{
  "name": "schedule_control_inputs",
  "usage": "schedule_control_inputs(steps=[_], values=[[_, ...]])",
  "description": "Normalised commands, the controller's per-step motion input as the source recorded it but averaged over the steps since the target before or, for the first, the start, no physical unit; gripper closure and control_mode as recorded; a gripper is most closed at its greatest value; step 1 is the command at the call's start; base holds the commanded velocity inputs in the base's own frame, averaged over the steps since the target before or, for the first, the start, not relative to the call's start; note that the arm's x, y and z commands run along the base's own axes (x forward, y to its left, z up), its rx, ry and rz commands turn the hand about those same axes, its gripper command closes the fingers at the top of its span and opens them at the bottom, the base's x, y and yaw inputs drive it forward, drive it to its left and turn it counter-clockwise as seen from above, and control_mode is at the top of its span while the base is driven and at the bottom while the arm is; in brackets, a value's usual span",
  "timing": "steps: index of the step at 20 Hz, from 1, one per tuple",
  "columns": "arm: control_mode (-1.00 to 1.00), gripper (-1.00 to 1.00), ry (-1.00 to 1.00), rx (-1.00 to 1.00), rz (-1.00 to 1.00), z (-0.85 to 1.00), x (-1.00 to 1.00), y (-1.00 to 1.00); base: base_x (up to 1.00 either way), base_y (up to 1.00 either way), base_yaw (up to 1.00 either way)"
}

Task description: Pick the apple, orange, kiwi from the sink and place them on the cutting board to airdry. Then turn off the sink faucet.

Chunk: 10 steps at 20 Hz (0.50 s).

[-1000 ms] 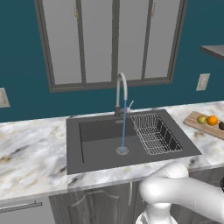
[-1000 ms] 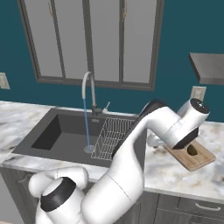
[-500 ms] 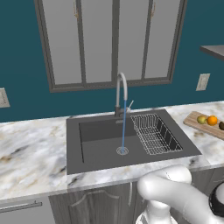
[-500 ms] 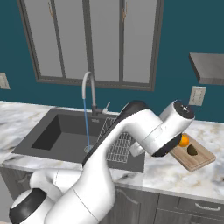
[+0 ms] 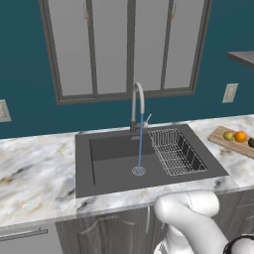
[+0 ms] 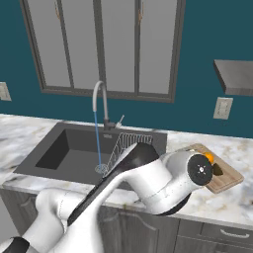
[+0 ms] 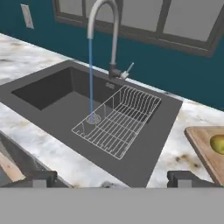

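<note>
Looking along my hand (image 7: 111, 177), I see its two dark fingertips (image 7: 41, 178) spread as wide as they go, with nothing between them. They hang over the front edge of the marbled desk (image 7: 48, 144), which runs pale and veined away to both sides under a deep teal wall and a row of grey-framed window panels (image 5: 131, 47).

Ahead of my hand lies the sink (image 7: 52, 105), a dark grey basin sunk into the desk, its floor bare around the round drain. A wire dish rack (image 7: 120, 120) sits at the end of the basin nearer my right fingertip. Beyond the rack, at the far rim, the sink faucet (image 7: 109, 33) stands tall, its arched spout reaching over the basin, and a thin blue stream of water (image 7: 91, 78) falls from it straight to the drain.

Off to the right of my hand, past the sink's rim and a strip of bare desk, the cutting board (image 7: 205, 146) lies flat, cut off by the picture's edge. The apple (image 7: 218, 143) rests on it. From the left base view, the orange (image 5: 240, 136) sits just beside the apple on that board, and the kiwi (image 5: 251, 143) is at the frame's edge next to them.

A grey shelf (image 6: 234, 76) juts from the wall above the board, with a wall socket (image 6: 222, 107) below it.
</note>
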Motion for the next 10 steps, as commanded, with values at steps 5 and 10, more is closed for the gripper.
schedule_control_inputs(steps=[5, 10], values=[[-1.0, -1.0, -0.35, 0.17, -0.11, 0.26, -0.39, 0.43, 0.0, 0.0, 0.0], [-1.0, -1.0, -0.19, 0.06, -0.04, 0.0, -0.21, 0.5, 0.0, 0.0, 0.0]])
